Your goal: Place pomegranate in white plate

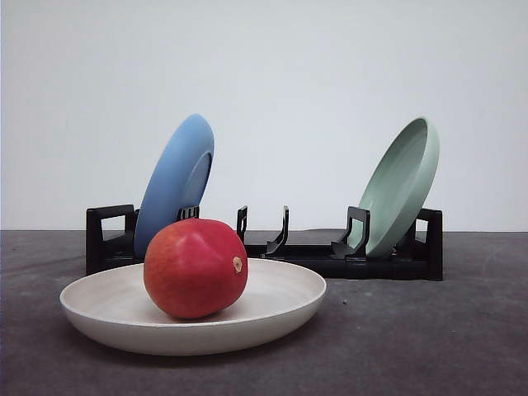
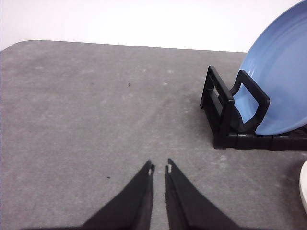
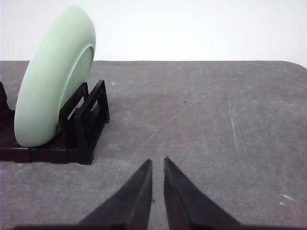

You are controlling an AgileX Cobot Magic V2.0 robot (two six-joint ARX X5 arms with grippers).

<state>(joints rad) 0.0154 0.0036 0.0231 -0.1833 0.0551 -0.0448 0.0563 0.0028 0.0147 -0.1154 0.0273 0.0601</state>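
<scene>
The pomegranate (image 1: 195, 268) sits in the white plate (image 1: 99, 309), its stem nub facing right. Both grippers, left (image 2: 159, 168) and right (image 3: 158, 161), hover apart from it, nearly closed, empty.

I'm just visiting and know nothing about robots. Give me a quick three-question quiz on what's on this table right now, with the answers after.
1. True or false: the pomegranate lies in the white plate.
2. Which plate leans in the black rack on the robot's right side? A) blue plate B) green plate C) white plate
3. Fill in: both the left gripper and the right gripper have their fingers nearly ____ and hold nothing.

Key
1. True. The fruit rests inside the plate, in front of the rack.
2. B. The blue plate leans at the left end.
3. Closed. Only a thin gap shows between the fingertips, above bare table.
</scene>
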